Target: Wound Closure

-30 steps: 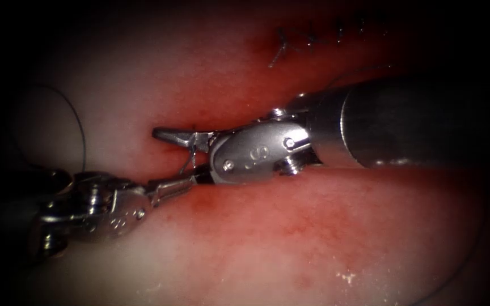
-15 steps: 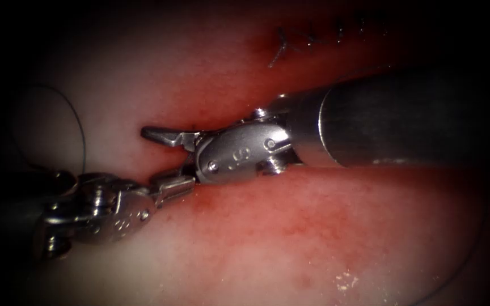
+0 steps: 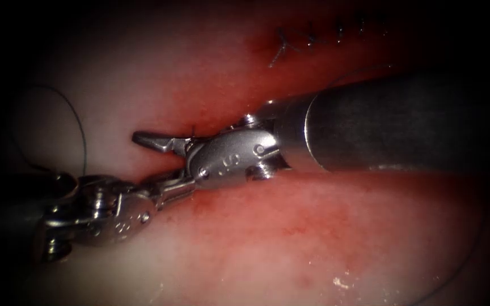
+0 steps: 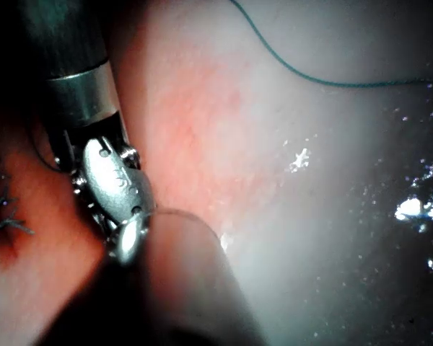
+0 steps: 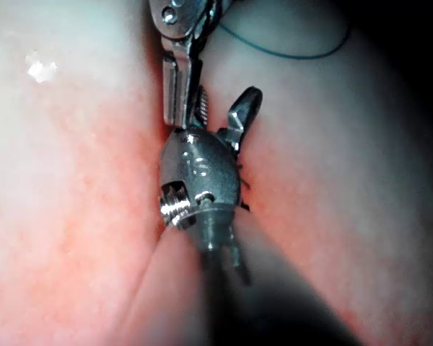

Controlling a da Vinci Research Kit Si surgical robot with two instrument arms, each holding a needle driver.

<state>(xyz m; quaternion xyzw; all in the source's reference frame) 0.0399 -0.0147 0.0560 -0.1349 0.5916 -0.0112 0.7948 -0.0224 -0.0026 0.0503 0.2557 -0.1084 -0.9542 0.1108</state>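
Note:
On the tissue (image 3: 324,226) both tools meet at the open end of the cut (image 3: 222,116). My right tool (image 3: 157,161) comes in from the right with its jaws spread, the upper one lying over the tissue and the lower one down against the left tool. The left tool (image 3: 178,182) reaches in from the lower left with its jaws shut on a short thread, which the right tool's wrist covers. In the right wrist view the right tool (image 5: 224,101) stands spread beside the left tool's shut jaws (image 5: 177,79). I see part of the needle at the left, just above the left tool.
Finished dark stitches (image 3: 324,38) with a cut tail (image 3: 279,52) run along the cut at the upper right; they also appear as stitches (image 4: 3,216) in the left wrist view. A loose thread loop (image 3: 79,122) lies on the left, and red fluid (image 3: 216,204) stains the tissue.
The right tool has slid left along the cut, and its lower jaw now overlaps the left tool's tips. The short thread seen between its jaws a second ago is now covered. The left tool stayed put.

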